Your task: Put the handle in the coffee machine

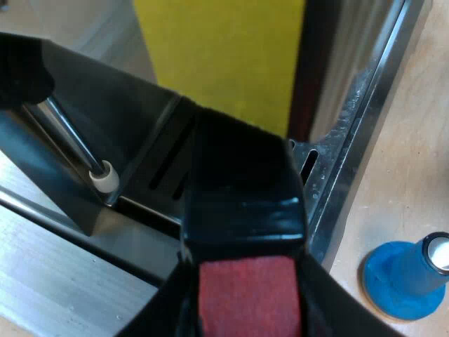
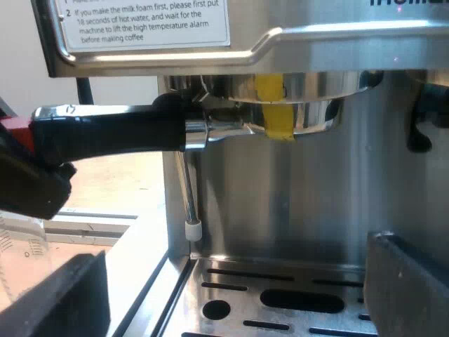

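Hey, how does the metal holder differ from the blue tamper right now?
The metal holder is up at the espresso machine's front, handle level; the blue tamper stands on the table by the machine's base. My left gripper clamps the holder's red end; nothing touches the tamper. The holder is metal with a black handle; the tamper is blue with a pale top.

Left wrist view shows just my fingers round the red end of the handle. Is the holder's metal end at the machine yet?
Observer: Yes, the metal holder sits up in the ring at the front of the espresso machine, its handle sticking out sideways.
Operator: Where's my right gripper?
Observer: The right gripper is open, low over the drip tray, holding nothing.
Operator: Anything near the handle?
Observer: A measuring glass stands lower down, beneath its red end.
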